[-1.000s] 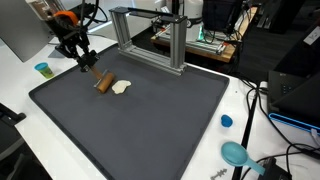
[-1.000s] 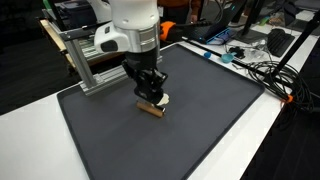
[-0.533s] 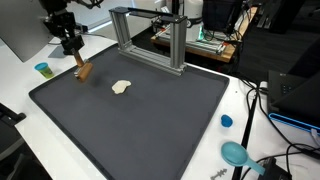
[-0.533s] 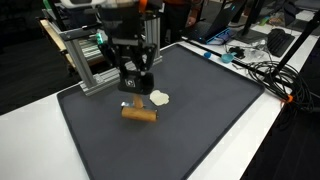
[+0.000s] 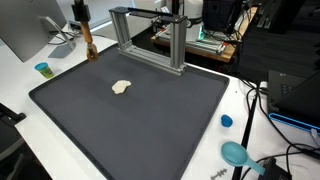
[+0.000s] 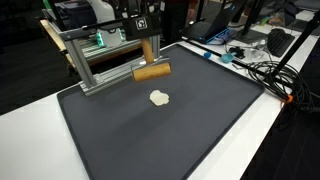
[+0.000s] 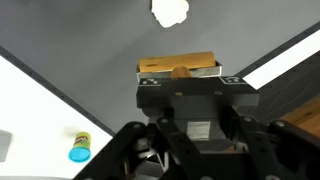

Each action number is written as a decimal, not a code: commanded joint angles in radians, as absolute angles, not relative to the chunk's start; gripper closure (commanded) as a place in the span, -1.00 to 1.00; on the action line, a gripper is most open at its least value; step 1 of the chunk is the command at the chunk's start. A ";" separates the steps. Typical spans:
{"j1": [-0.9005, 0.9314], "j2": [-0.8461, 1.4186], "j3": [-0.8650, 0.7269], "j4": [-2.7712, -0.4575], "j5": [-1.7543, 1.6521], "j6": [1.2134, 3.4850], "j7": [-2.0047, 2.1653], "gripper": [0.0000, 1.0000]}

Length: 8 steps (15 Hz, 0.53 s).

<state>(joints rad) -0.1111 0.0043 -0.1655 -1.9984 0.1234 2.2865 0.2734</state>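
Observation:
My gripper (image 5: 82,28) is shut on a brown wooden roller (image 5: 88,46) and holds it high above the dark grey mat (image 5: 140,125), near the mat's back corner. In an exterior view the roller (image 6: 152,71) hangs level under the fingers (image 6: 150,45), in front of the aluminium frame. In the wrist view the roller's handle (image 7: 178,65) sits between the jaws of the gripper (image 7: 178,74). A small white lump (image 5: 121,87) lies on the mat below, also seen in an exterior view (image 6: 159,97) and at the top of the wrist view (image 7: 170,12).
An aluminium frame (image 5: 150,35) stands at the mat's back edge, also in an exterior view (image 6: 95,62). A yellow-green tub with a blue lid (image 5: 42,69) stands on the white table beside the mat. A blue cap (image 5: 226,121), a teal scoop (image 5: 236,153) and cables lie off the mat's other side.
The gripper has lifted the wooden roller from beside the white lump and carried it up and back toward the mat's corner by the frame. The white lump has stayed in place.

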 commanded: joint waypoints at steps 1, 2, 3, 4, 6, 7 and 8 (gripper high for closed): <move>-0.113 -0.247 -0.146 -2.247 0.142 2.348 0.088 0.55; -0.109 -0.301 -0.150 -2.299 0.171 2.352 0.025 0.55; -0.097 -0.355 -0.157 -2.355 0.214 2.350 -0.033 0.55; -0.115 -0.214 -0.145 -2.212 0.158 2.309 0.068 0.55; -0.115 -0.258 -0.146 -2.253 0.163 2.306 0.055 0.05; -0.116 -0.251 -0.147 -2.248 0.162 2.306 0.056 0.05; -0.116 -0.236 -0.146 -2.242 0.162 2.308 0.056 0.05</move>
